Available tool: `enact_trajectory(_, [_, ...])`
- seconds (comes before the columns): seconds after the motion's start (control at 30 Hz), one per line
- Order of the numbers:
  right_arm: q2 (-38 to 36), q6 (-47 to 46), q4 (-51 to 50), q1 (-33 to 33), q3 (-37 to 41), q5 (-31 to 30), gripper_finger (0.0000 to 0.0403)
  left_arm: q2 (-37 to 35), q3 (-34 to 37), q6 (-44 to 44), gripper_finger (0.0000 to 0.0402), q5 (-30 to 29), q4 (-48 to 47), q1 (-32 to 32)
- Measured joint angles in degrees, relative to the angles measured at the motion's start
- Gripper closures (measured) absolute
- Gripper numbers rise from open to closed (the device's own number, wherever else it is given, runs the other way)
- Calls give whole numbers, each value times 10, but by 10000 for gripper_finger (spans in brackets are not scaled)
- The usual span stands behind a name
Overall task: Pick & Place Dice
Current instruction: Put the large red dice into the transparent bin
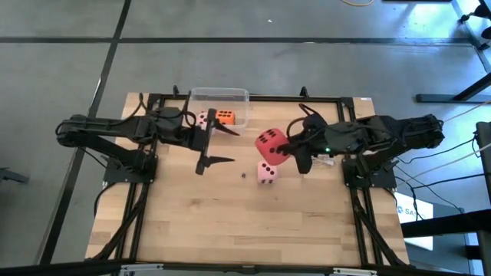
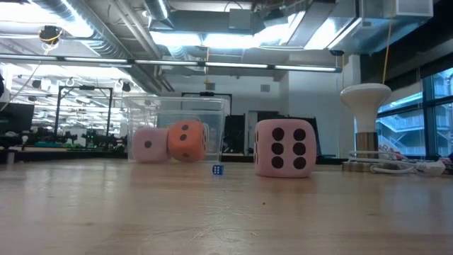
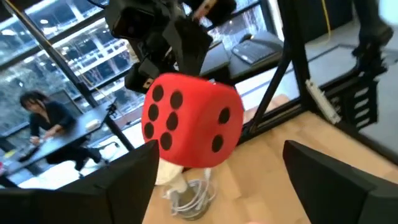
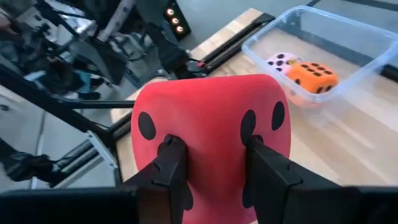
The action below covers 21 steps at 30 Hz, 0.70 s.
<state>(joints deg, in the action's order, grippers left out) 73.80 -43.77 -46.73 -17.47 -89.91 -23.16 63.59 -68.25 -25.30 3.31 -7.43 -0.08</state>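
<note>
Right gripper (image 4: 211,163) pinches the soft red foam die with black pips (image 1: 270,144) aloft mid-table, above the pale pink die (image 1: 267,172). Left gripper (image 1: 217,145) is spread wide and empty just outside the clear plastic tub (image 1: 244,95), which holds an orange die (image 1: 225,117) and a pink die (image 1: 203,119) at the far edge. The near half of the smooth wooden tabletop (image 1: 230,222) is bare.

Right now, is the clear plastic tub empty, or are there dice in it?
Not empty. The tub holds two dice: an orange die and a pale pink die, side by side. The right wrist view shows them inside its walls.

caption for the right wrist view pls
Right claw pinching a red die, with pink and orange dice in the tub beyond.
</note>
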Motion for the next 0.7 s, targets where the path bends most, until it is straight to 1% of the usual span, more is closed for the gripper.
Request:
enact_trajectory(0.17, [2,-2,41,0,0,3,276,15,0,-51,59,-19,7,0])
enact_trajectory(0.37, [17,-9,64,0,0,15,286,32,0,-60,60,-58,59,-7])
enact_trajectory(0.5, [28,-8,84,1,0,24,291,43,0,-57,61,-53,60,-7])
enact_trajectory(0.57, [31,-8,84,2,0,26,292,47,0,-46,61,-49,60,-7])
enact_trajectory(0.7, [37,-7,86,6,0,36,305,52,0,-19,60,-29,64,-7])
